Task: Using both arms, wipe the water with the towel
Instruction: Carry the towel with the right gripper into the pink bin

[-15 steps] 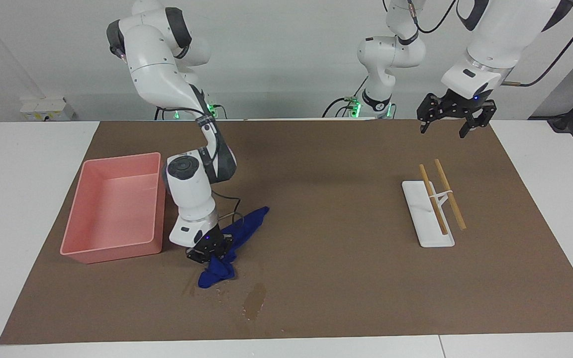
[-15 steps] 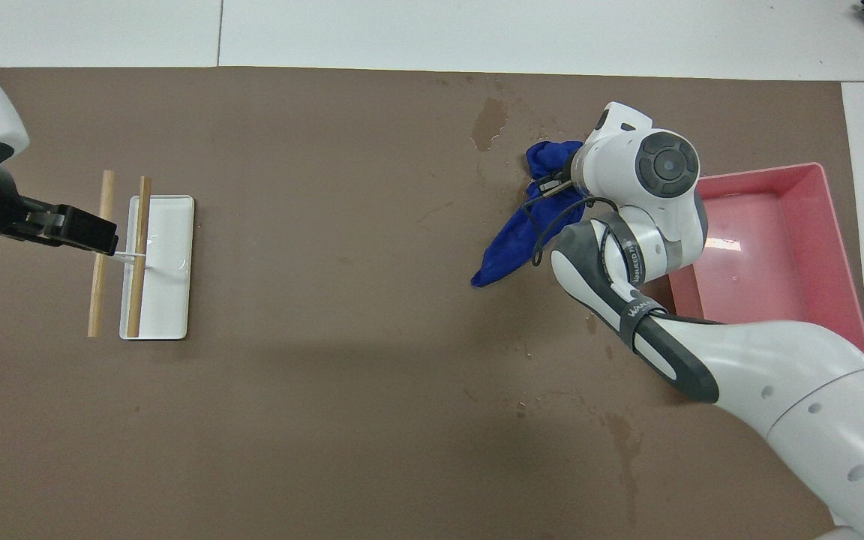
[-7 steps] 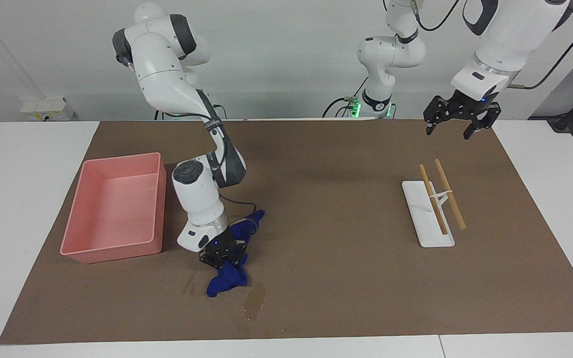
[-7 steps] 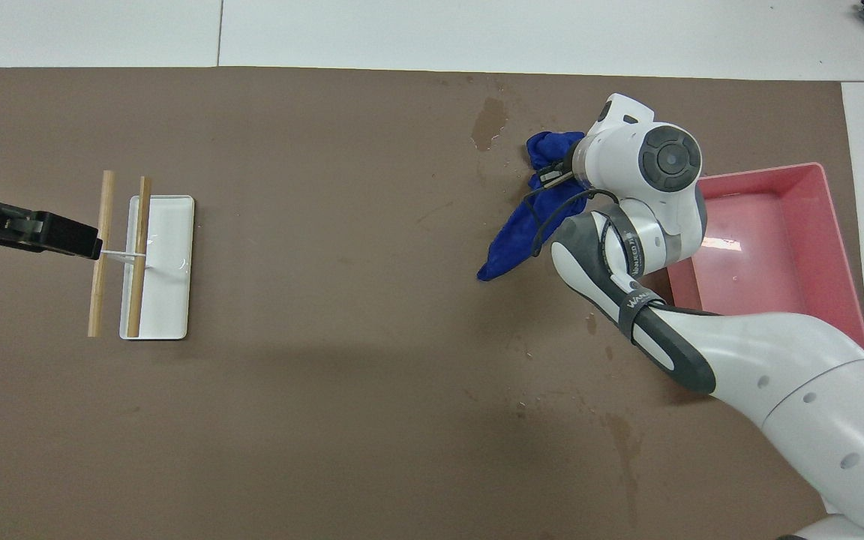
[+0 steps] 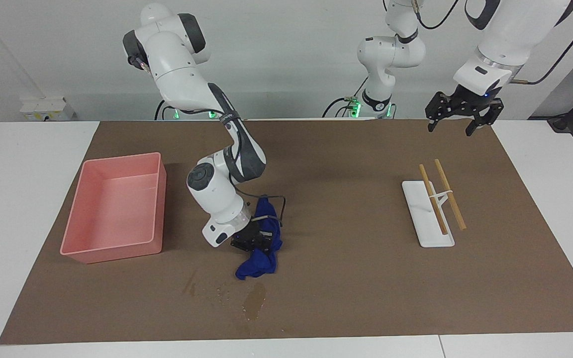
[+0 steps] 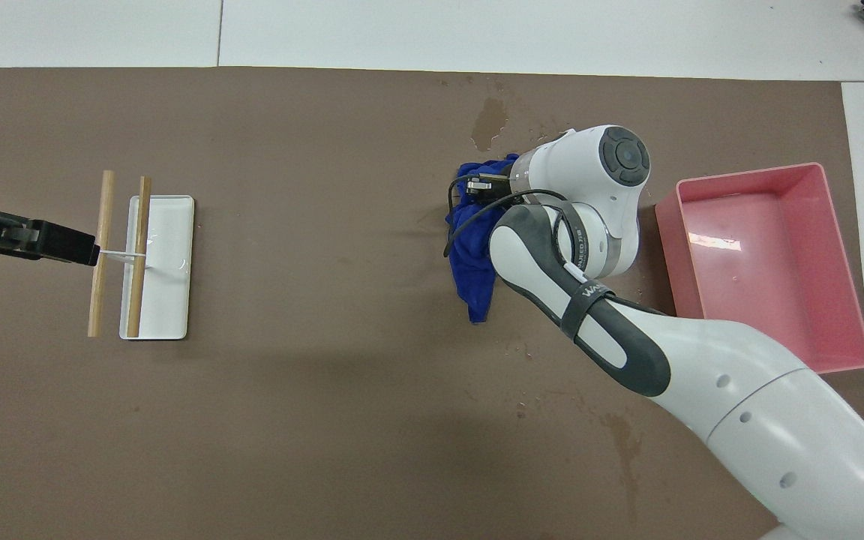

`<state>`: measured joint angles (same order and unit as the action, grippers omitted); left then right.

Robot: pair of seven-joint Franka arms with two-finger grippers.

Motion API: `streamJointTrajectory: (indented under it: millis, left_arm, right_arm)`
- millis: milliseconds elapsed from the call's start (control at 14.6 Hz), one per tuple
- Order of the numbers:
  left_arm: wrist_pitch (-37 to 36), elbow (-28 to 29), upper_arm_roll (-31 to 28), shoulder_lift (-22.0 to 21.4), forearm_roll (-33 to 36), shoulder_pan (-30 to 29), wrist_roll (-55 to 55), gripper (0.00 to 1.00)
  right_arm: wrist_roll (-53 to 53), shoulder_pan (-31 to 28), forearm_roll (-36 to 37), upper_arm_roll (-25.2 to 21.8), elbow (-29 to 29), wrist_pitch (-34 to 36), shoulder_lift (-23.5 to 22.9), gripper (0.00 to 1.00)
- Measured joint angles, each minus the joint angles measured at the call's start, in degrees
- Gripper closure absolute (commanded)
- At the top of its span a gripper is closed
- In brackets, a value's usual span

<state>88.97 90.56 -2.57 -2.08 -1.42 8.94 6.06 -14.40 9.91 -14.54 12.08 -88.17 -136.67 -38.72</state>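
Observation:
The blue towel lies bunched on the brown mat, and it also shows in the overhead view. My right gripper is low on the mat and shut on the towel's middle; in the overhead view the right gripper is mostly under the wrist. The water is a dark patch with droplets, just farther from the robots than the towel's end; it also shows in the overhead view. My left gripper hangs open and empty in the air over the mat toward the left arm's end, and also shows in the overhead view.
A pink bin stands toward the right arm's end, beside the right wrist. A white tray with two wooden sticks lies toward the left arm's end. Faint wet streaks mark the mat near the right arm.
My right gripper has dragged the towel away from the pink bin toward the left arm's end, past the droplets. My left gripper has drifted slightly toward its own end.

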Motion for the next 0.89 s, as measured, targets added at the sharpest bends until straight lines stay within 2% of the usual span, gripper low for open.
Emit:
streamJointTrajectory:
  millis: [137, 343, 549, 893]
  left_arm:
    - [-0.06, -0.17, 0.00, 0.00, 0.00, 0.00, 0.00, 0.00]
    - [-0.75, -0.11, -0.03, 0.01, 0.01, 0.00, 0.00, 0.00]
    - [-1.04, 0.00, -0.06, 0.01, 0.01, 0.00, -0.01, 0.00]
    - [-1.41, 0.55, -0.10, 0.01, 0.01, -0.01, -0.01, 0.00]
  right_arm:
    - [0.02, -0.34, 2.47, -0.04, 0.14, 7.26, 1.12, 1.00]
    - [-0.01, -0.12, 10.89, 0.17, -1.15, 14.51, 3.36, 1.00]
    - [0.20, 0.34, 17.79, 0.30, -6.73, 15.36, 7.39, 1.00]
    - [0.58, -0.03, 23.74, 0.25, -19.69, 14.96, 16.15, 1.00]
